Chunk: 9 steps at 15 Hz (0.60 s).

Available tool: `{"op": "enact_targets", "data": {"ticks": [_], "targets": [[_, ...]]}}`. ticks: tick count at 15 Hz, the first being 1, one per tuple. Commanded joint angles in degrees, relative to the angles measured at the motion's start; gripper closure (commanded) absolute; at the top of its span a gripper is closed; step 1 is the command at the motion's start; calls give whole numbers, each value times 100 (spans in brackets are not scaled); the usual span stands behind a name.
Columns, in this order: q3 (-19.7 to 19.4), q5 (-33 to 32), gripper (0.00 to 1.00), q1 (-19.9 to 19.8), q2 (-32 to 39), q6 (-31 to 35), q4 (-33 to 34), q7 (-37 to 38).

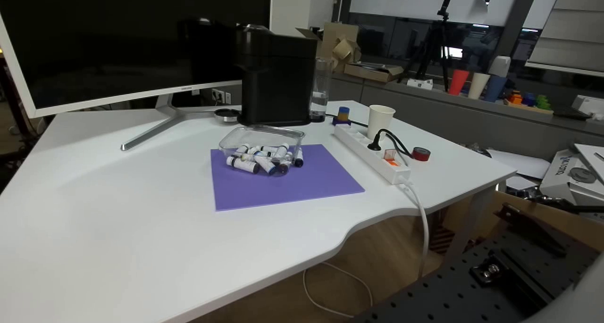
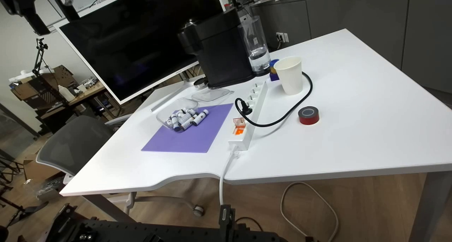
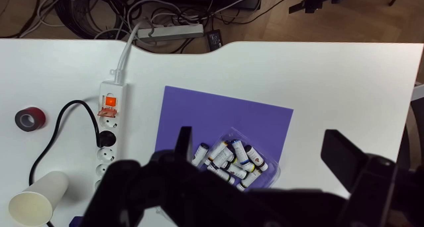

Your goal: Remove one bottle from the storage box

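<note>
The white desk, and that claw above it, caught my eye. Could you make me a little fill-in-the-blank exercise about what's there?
The number of bottles lying outside the clear box is ____.
The gripper in the wrist view is ____ rather than shut.
In the wrist view, the roll of tape lies to the ____ of the power strip.
The plug in that strip is coloured ____.

Missing words: one; open; left; black.
</note>
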Motion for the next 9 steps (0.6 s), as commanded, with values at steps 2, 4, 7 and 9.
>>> {"op": "enact_targets", "data": {"ticks": [2,4,7,9], "targets": [[13,7,0,-19,6,-14,13,-9],[27,-10,0,-38,46,56,14,34],[64,-138,0,-79,342,577,48,57],[105,-305,0,-81,671,1082,102,31]]}}
